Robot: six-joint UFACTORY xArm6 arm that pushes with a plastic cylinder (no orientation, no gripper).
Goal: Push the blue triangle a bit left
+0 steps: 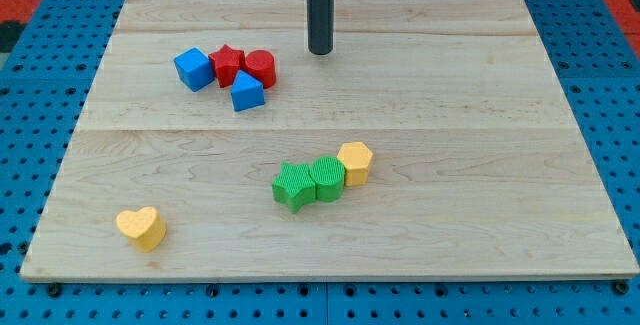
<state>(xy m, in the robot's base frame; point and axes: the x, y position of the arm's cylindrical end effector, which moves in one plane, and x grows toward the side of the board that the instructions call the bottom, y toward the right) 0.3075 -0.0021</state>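
Note:
The blue triangle [247, 92] lies on the wooden board [450, 145] in the upper left part, touching a red star [228, 64] and a red cylinder [261, 68] above it. A blue cube [193, 69] sits at the left end of this cluster. My tip [319, 51] is the lower end of a dark rod coming down from the view's top. It stands to the upper right of the blue triangle, apart from it, and to the right of the red cylinder.
A green star [292, 186], a green cylinder [326, 177] and a yellow hexagon [355, 162] form a row near the middle. A yellow heart [141, 227] lies at the lower left. A blue pegboard [600, 85] surrounds the board.

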